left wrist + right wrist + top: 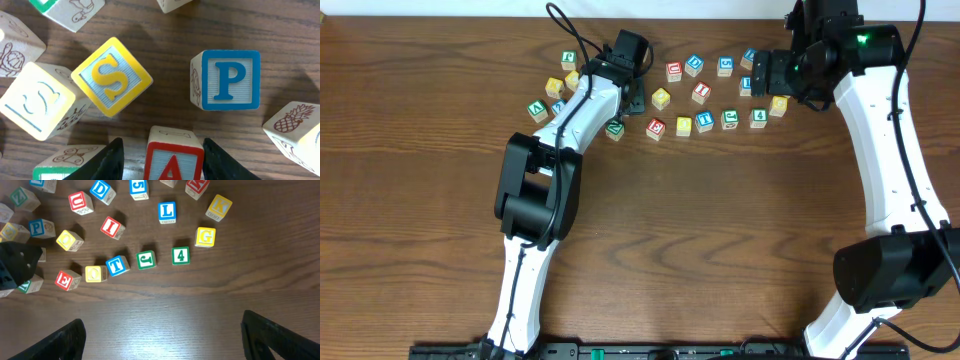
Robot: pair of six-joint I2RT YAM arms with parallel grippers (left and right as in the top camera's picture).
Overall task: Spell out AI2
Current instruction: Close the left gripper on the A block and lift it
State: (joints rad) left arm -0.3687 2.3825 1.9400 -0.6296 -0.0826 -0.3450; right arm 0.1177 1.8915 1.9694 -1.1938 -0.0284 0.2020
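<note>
The left gripper (162, 146) has its jaws parted, one on each side of the red A block (173, 161) at the bottom centre of the left wrist frame. The fingers stand close on both sides, but contact cannot be confirmed. The A block rests on the wooden table (720, 230). Up and to the left of it lies a yellow S block (111, 76), turned cornerwise. Up and to the right lies a blue P block (230, 80). Both are apart from the A block. The right gripper (165, 337) has its jaws spread wide at the lower corners of the right wrist frame, with only bare wood between them. The red I block (112, 227) lies tilted in the upper left of that frame, near a red U block (81, 202) and well apart from the right gripper. Below it a row reads T block (116, 265), J block (146, 259), 4 block (180, 255). The cluster of blocks (555, 85) at the upper left of the overhead frame is too small to read, so the 2 cannot be placed.
</note>
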